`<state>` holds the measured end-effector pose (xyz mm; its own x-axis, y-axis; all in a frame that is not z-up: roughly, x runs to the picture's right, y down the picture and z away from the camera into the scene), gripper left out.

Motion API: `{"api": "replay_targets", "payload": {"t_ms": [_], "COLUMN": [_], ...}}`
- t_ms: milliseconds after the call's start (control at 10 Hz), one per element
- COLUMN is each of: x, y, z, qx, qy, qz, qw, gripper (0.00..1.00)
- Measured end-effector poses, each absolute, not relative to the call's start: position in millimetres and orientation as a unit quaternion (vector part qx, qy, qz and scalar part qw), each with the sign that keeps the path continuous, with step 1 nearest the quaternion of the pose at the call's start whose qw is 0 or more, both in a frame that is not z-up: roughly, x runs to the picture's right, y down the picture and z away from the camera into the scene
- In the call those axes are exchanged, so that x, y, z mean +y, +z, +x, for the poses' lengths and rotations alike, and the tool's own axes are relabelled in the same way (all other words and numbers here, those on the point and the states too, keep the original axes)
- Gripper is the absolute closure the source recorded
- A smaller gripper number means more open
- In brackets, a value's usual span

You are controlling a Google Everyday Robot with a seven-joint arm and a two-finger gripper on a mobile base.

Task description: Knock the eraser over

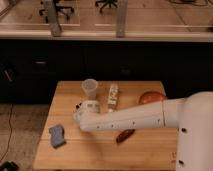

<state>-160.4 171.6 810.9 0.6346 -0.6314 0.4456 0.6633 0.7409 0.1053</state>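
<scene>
**Gripper low in front of cup, eraser just to its right**

- The table (100, 152) is wooden, with a dark counter (100, 55) behind it.
- The cup (89, 89) is pale, see-through and upright, at back centre-left of the table.
- The eraser (113, 97) is a long whitish bar just right of the cup, apart from it. Its long side runs away from the camera, slightly tilted.
- Can't tell whether the eraser is standing or lying flat.
- The eraser's face has small dark and yellowish marks, too small to read. No other writing in view can be read either.
- The arm (135, 119) is white and comes in from the right, crossing the table in front of the eraser.
- The eraser's near end meets the arm's top edge in this view. Can't tell whether they touch.
- The gripper (81, 108) is at the arm's left end, just in front of the cup and left of the eraser's near end, low over the table.
- Can't tell whether the gripper is open or closed. Nothing shows in it.
- The sponge (57, 135) is blue, at front left, apart from the gripper.
- A dark brown oblong piece (125, 135) sits just in front of the arm, its upper end at the arm's edge.
- A reddish-brown round thing (151, 96) is at back right, its lower part hidden by the arm.
</scene>
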Motion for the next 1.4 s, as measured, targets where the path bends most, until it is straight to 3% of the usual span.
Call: {"api": "replay_targets", "payload": {"t_ms": [500, 1400], "x": [172.8, 176.9], "y": [811.4, 815.7], "z": [-159.0, -159.2], "qx": [-0.237, -0.243], "qy": [-0.359, -0.361], "qz": [-0.030, -0.021], "qw": [0.902, 0.900], "gripper": [0.95, 0.89]}}
